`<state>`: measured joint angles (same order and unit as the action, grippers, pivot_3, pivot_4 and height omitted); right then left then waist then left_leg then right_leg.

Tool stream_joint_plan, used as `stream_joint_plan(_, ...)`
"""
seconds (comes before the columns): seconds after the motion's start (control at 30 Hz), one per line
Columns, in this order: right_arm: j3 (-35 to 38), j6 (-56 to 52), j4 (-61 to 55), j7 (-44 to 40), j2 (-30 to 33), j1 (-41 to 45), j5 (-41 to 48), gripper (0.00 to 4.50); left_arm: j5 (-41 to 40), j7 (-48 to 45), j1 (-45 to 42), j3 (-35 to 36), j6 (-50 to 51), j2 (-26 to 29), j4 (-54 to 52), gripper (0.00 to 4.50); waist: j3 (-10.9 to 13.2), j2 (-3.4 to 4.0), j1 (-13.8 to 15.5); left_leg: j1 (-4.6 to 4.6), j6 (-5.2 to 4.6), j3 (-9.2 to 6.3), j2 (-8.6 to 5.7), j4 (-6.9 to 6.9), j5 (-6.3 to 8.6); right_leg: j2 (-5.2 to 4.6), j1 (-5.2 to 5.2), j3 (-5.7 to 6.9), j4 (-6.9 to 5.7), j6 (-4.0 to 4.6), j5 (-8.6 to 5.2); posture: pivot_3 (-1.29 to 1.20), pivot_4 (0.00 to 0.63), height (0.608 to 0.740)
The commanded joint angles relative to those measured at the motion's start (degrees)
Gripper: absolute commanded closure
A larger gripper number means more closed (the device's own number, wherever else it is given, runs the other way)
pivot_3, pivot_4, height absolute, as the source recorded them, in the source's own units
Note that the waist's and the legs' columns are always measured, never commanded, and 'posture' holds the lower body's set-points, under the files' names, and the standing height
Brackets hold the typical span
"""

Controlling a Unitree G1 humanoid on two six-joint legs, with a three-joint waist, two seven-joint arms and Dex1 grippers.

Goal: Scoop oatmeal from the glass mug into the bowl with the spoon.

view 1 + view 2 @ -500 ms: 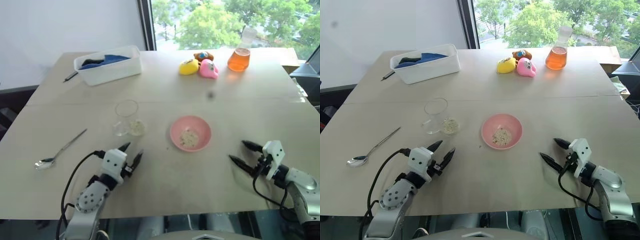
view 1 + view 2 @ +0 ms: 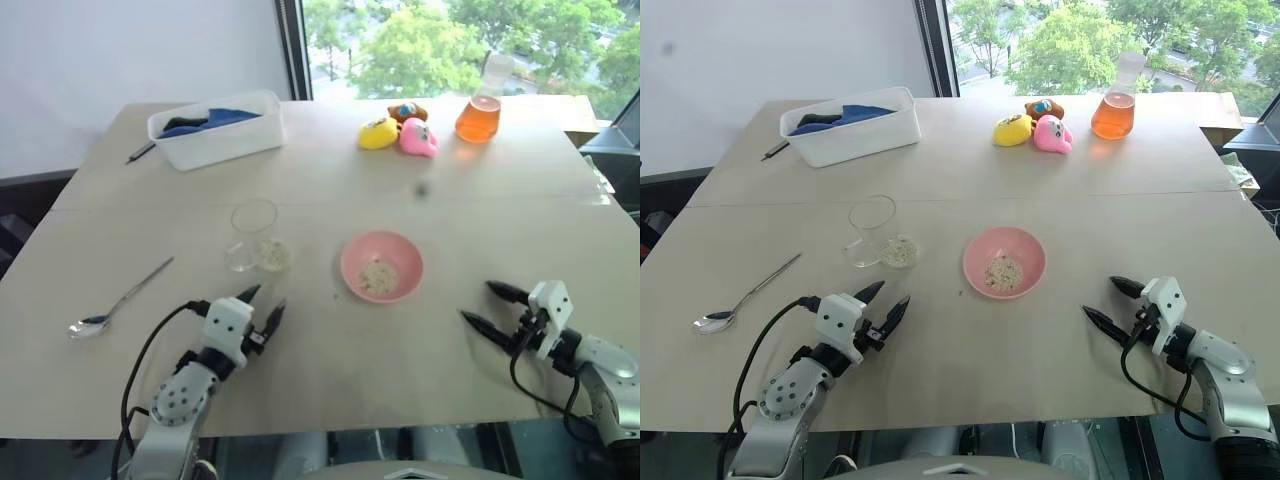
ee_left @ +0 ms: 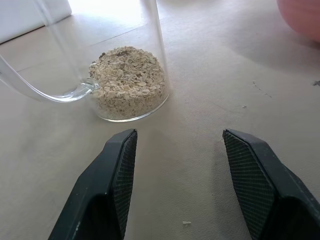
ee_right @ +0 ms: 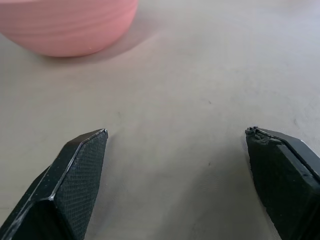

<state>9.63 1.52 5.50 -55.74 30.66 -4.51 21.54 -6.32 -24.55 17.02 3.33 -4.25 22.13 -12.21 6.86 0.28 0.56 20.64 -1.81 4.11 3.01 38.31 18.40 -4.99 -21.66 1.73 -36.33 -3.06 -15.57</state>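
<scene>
The glass mug (image 2: 252, 232) stands left of the table's middle with oatmeal (image 3: 129, 82) in its bottom. To its right sits the pink bowl (image 2: 347, 262), which holds a small heap of oatmeal (image 2: 378, 276). The spoon (image 2: 120, 300) lies flat on the table at the far left, untouched. My left gripper (image 2: 267, 298) is open and empty just in front of the mug, pointing at it. My right gripper (image 2: 478, 301) is open and empty to the right of the bowl (image 4: 70, 25), pointing toward it.
At the back left stands a white tub (image 2: 215, 140) with a blue cloth, and a dark pen (image 2: 140, 152) lies beside it. Small toys (image 2: 398, 132) and a flask of orange liquid (image 2: 479, 110) stand at the back right.
</scene>
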Motion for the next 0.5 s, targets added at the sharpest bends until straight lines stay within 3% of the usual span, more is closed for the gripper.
stream_joint_plan(0.03,-0.21,-0.66,1.99,0.23,0.32,-0.48,-0.55,0.03,0.72,0.23,2.19,-0.5,1.73,-0.38,2.15,1.67,0.0,0.0,-0.01,0.0,0.0,0.0,0.0,0.0,0.0,0.0,0.0,0.0,0.0,0.0,0.0,0.0,0.15,0.74)
stream_joint_plan(0.37,-0.53,-1.14,1.54,-0.48,0.66,0.4,-0.13,0.03,0.55,0.32,2.57,0.25,0.23,-0.47,2.0,1.67,0.01,-0.02,-0.14,-0.01,0.0,0.02,0.0,0.0,0.0,0.0,0.0,-0.01,0.0,0.0,0.0,0.0,0.15,0.74)
stream_joint_plan(0.5,-1.13,-1.67,-3.26,-2.74,2.1,-0.06,1.04,0.03,-3.97,-1.71,2.89,5.01,-3.1,0.78,0.94,1.67,0.09,-0.06,-0.24,0.02,0.0,0.02,0.02,0.0,0.0,-0.01,-0.03,-0.01,0.0,0.0,0.0,0.0,0.15,0.74)
